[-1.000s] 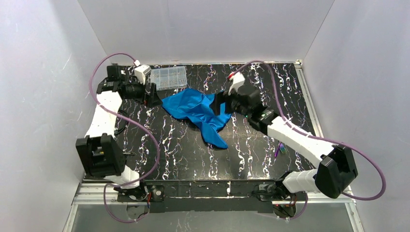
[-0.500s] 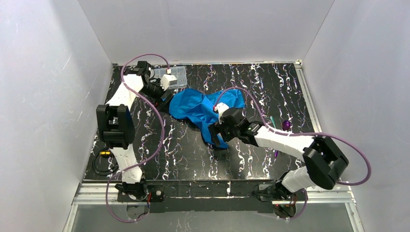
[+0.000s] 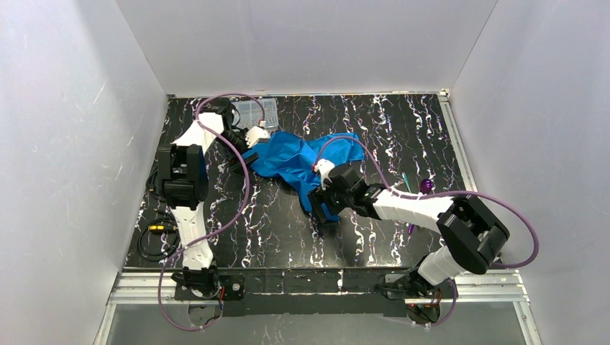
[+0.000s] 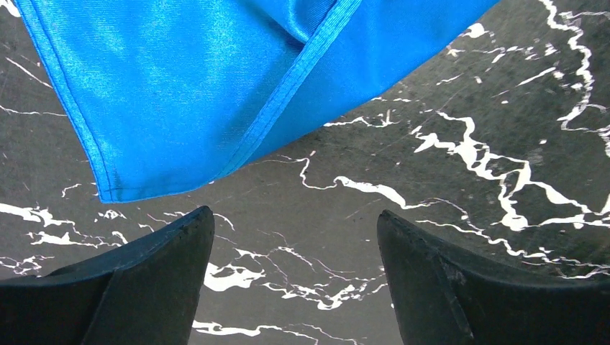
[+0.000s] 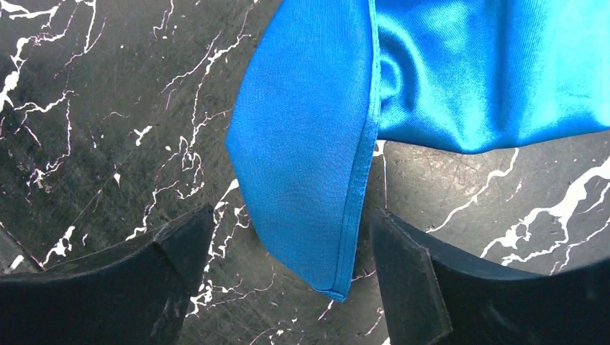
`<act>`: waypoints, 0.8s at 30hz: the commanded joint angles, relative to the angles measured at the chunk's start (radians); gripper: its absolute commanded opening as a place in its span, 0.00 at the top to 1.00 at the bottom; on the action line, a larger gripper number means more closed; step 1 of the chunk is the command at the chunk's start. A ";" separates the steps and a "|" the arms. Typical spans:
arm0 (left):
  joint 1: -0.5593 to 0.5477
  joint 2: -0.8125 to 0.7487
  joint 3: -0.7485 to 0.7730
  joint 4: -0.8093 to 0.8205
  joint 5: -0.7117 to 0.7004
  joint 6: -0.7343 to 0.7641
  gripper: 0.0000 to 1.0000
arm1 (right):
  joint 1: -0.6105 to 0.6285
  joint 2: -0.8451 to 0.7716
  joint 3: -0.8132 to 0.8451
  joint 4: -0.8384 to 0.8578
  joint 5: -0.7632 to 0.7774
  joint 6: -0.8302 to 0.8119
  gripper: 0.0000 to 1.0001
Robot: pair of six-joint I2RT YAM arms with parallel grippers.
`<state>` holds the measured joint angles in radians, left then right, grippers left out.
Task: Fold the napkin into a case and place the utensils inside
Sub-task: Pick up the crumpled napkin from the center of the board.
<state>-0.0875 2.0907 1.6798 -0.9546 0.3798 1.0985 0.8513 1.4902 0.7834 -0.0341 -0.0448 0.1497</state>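
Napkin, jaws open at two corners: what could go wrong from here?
1. Left jaws: the napkin corner lies ahead of them, not between them; closing may miss it.
2. Right jaws straddle a folded-over corner; they may pinch both layers.
3. Utensils lie beside the right arm; a sweep could scatter them.

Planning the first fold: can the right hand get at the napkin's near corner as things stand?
Probably yes. The right hand is open, and the napkin corner lies on the table between its fingers, with nothing covering it or in the way.
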 commanded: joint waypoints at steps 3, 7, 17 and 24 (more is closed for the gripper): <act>-0.017 -0.011 -0.062 0.054 -0.083 0.041 0.29 | 0.001 -0.014 -0.078 0.200 -0.005 0.016 0.23; -0.018 -0.026 -0.100 0.106 -0.096 0.016 0.51 | 0.004 -0.015 -0.120 0.287 0.009 0.038 0.29; -0.018 -0.229 -0.208 0.127 -0.039 -0.118 1.00 | 0.017 -0.012 -0.072 0.232 0.039 -0.005 0.87; -0.018 -0.436 -0.270 0.128 0.023 -0.175 1.00 | 0.032 -0.148 -0.051 0.122 0.155 -0.051 0.99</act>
<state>-0.1013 1.7855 1.4349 -0.8108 0.3359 0.9665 0.8703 1.4448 0.6807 0.1394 0.0299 0.1410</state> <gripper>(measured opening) 0.008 0.032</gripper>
